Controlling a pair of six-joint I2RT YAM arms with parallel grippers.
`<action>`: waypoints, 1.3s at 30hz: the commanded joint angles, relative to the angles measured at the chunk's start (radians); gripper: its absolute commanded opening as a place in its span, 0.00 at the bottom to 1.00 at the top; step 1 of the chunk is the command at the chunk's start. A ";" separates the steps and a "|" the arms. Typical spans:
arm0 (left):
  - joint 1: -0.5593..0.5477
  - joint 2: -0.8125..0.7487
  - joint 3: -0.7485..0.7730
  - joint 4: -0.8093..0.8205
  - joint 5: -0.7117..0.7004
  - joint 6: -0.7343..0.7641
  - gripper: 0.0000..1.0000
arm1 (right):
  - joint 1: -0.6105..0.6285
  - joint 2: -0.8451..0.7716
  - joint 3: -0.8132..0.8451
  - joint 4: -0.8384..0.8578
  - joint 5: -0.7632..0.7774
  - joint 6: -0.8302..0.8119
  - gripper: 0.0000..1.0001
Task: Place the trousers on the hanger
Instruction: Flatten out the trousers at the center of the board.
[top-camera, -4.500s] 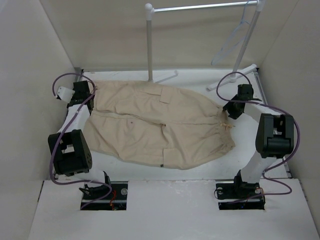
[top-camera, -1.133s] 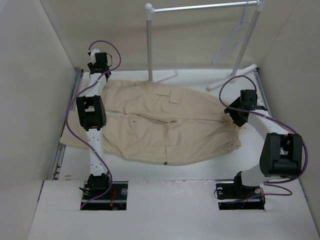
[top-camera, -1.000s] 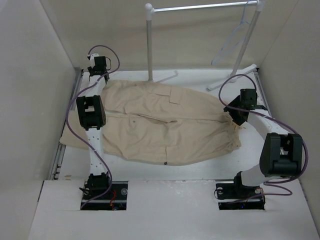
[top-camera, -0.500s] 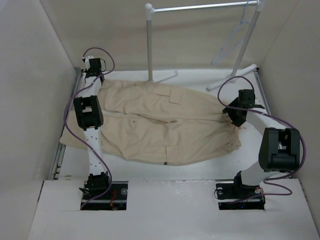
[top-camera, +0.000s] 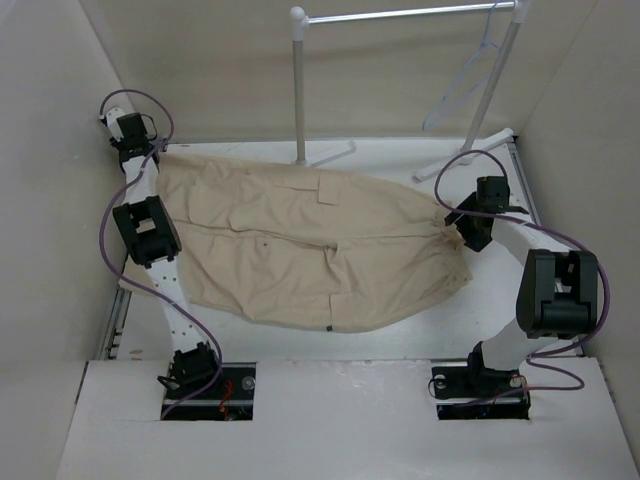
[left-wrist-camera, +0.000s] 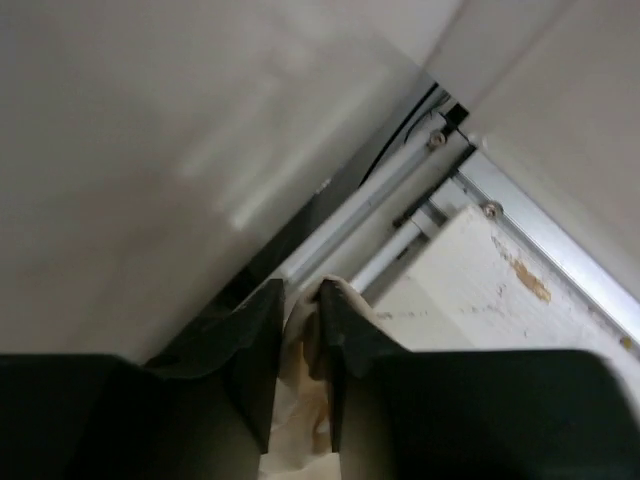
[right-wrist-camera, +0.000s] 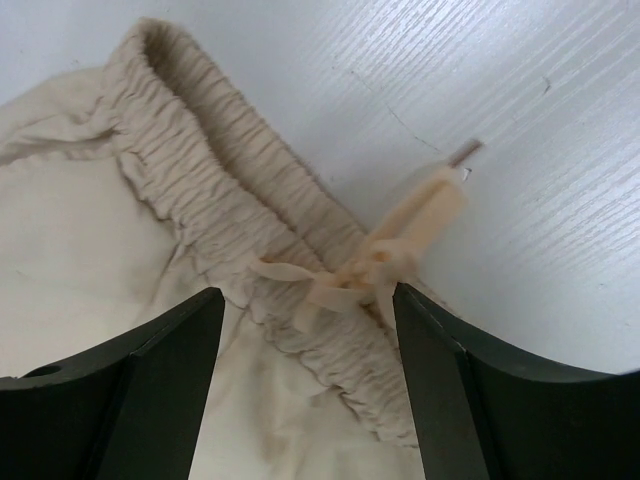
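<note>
The beige trousers (top-camera: 300, 245) lie spread flat on the white table, legs to the left, drawstring waist (right-wrist-camera: 300, 260) to the right. My left gripper (top-camera: 135, 150) is at the far left corner, shut on the hem of a trouser leg (left-wrist-camera: 300, 345). My right gripper (top-camera: 478, 232) is open just above the waistband, its fingers either side of the drawstring bow (right-wrist-camera: 375, 265). The pale wire hanger (top-camera: 470, 75) hangs from the rack bar at the back right.
A white tubular rack (top-camera: 298, 90) stands at the back, one post behind the trousers, one (top-camera: 500, 75) at the right. Beige walls close in left, right and behind. A metal rail (left-wrist-camera: 400, 180) runs along the table's left edge.
My left gripper has pulled the trouser leg back and to the left into the far corner, stretching the cloth out. The waist end slid slightly left. My right gripper stayed over the waistband.
</note>
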 joint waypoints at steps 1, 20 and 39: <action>0.003 0.009 0.054 0.076 0.038 -0.033 0.28 | -0.013 -0.012 0.016 0.033 0.005 -0.024 0.75; -0.205 -0.288 -0.258 0.073 -0.037 -0.163 0.69 | -0.068 0.172 0.117 0.000 -0.052 0.008 0.04; -0.334 -1.192 -1.340 -0.144 -0.086 -0.447 0.63 | -0.286 -0.025 0.191 -0.063 0.155 0.076 0.59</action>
